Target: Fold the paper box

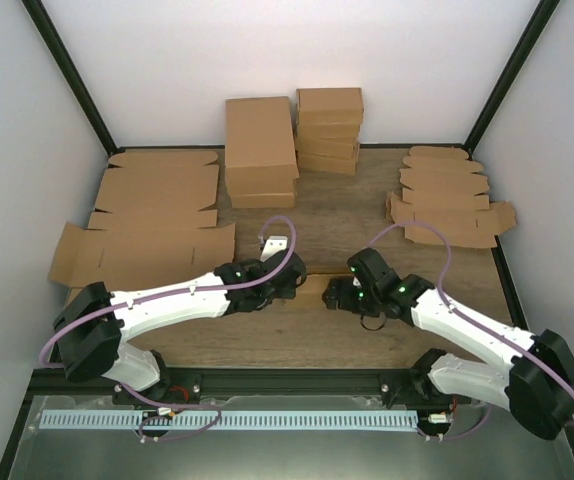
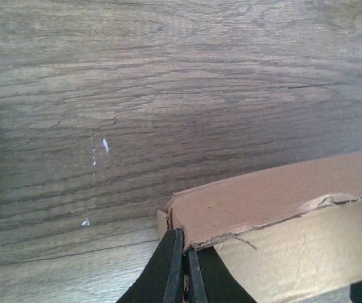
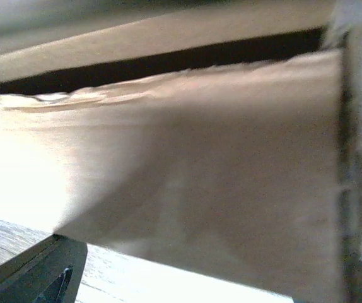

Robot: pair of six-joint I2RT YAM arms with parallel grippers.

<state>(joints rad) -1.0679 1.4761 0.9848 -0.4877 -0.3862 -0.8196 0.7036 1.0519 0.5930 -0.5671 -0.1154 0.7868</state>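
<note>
The paper box [image 1: 315, 292] is a small brown carton on the table between my two grippers. My left gripper [image 1: 293, 284] is at its left end. In the left wrist view the black fingers [image 2: 168, 271] are pressed together on the torn corner edge of the box [image 2: 275, 202]. My right gripper [image 1: 341, 294] is at the box's right end. In the right wrist view the cardboard [image 3: 187, 170] fills the frame between one finger at the lower left [image 3: 39, 271] and one at the right edge [image 3: 357, 164]. Whether they press on it does not show.
Large flat brown blanks [image 1: 147, 225] lie at the left. Two stacks of folded boxes [image 1: 260, 150] [image 1: 329, 128] stand at the back. Small flat blanks [image 1: 447, 195] are piled at the back right. A white bracket [image 1: 275, 243] is mounted on the left gripper.
</note>
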